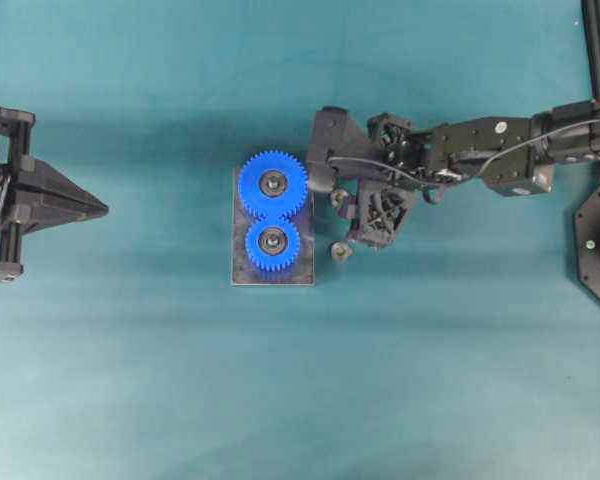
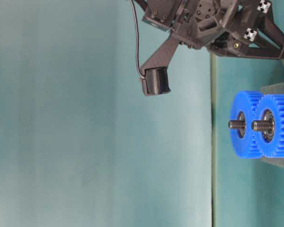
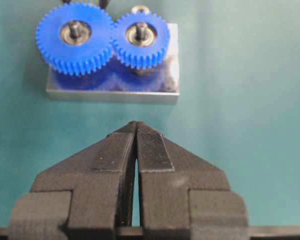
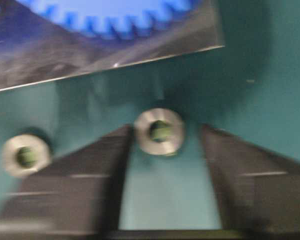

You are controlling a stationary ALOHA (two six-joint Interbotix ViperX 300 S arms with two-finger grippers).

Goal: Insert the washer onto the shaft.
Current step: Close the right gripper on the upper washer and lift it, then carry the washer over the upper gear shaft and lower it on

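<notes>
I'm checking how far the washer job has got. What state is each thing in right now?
Left gripper: shut, empty, away from the plate.
Right gripper: jaws apart on either side of one washer, not yet clamped.
Washer between the jaws: flat on the table beside the plate.
Second washer: flat on the table, untouched.
Two blue gears: meshed on the plate.
Shafts: upright, no washer on them.

Two blue gears (image 1: pixel 273 214) on threaded shafts (image 2: pixel 250 125) crowd the metal base plate (image 1: pixel 272 275); open teal table (image 1: pixel 160 380) surrounds it, while two washers (image 4: pixel 159 131) lie just beside its right edge
</notes>
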